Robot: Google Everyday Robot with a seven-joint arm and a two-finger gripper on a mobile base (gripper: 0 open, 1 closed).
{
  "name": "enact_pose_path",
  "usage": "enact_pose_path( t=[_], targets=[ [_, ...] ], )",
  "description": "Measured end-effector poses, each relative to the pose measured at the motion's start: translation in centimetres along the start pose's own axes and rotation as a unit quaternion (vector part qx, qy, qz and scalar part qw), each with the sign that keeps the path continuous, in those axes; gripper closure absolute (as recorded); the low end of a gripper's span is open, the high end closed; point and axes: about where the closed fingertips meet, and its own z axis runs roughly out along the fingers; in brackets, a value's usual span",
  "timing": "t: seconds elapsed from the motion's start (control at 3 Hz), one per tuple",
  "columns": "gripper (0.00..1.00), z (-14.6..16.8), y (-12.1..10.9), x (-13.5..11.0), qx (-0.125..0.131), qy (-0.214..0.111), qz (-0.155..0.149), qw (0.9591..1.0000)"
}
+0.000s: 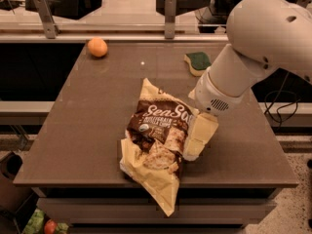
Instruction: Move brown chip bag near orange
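One hand [196, 145] at chip bag [157, 130], orange [97, 47] apart

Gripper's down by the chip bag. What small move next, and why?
Probably ease the gripper slightly onto the brown chip bag to grasp it: it sits at the bag's edge, while the orange lies far off, near the back corner of the table.

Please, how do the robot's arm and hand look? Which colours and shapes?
The arm is white, thick and rounded, with small dark holes on its shell and a dotted vent near the wrist. The hand is cream and blocky, at the edge of the chip bag.
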Motion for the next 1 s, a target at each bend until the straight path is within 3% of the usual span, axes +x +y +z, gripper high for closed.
enact_pose_path(
  t=[0.33, 1.0],
  targets=[
    [0.0, -1.6, 2.3, -0.4, -0.003, 0.01, -0.004, 0.9999],
    [0.0, -4.7, 3.7, -2.0, 0.012, 0.034, -0.033, 0.9988]
  ],
)
